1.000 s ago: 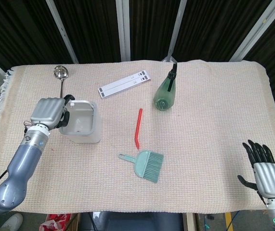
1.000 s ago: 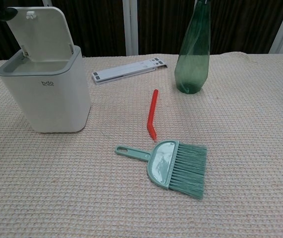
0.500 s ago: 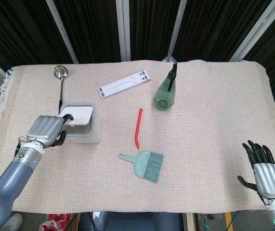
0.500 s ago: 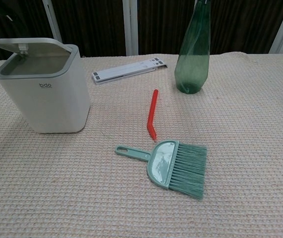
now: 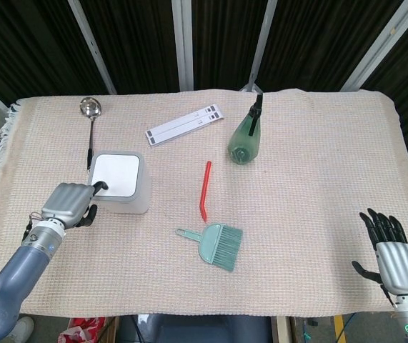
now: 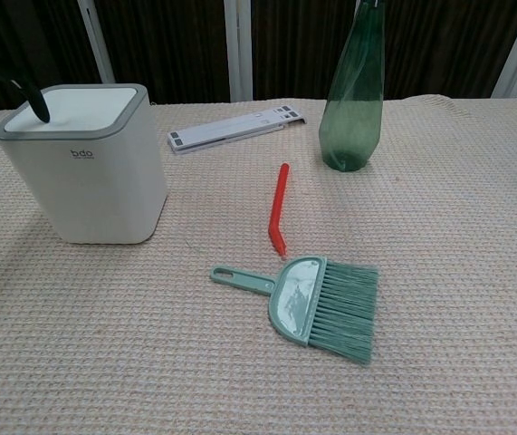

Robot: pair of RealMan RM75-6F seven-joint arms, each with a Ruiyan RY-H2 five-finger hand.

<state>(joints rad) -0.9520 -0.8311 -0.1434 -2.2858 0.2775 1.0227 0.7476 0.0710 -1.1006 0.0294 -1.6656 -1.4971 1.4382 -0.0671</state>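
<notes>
White bin [image 5: 121, 184] left of table centre, lid flat down, contents hidden. Green spray bottle [image 5: 245, 139] upright behind the centre. Left hand [image 5: 68, 204] fingers curled, fingertip touching bin's lid edge. Right hand [image 5: 393, 256] fingers spread, holding nothing.

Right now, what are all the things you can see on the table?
Bin: one, white with a grey rim, lid down, left side of the cloth.
Ladle: one, silver, behind the bin.
Flat stand: one, white, at the back.
Spray bottle: one, green, right of the stand.
Bent stick: one, red, in the middle.
Brush: one, teal, in front of the stick.
Cloth: one, beige, covering the table.
Left hand: grey, a fingertip on the bin's lid.
Right hand: grey and black, open, at the front right edge.
</notes>
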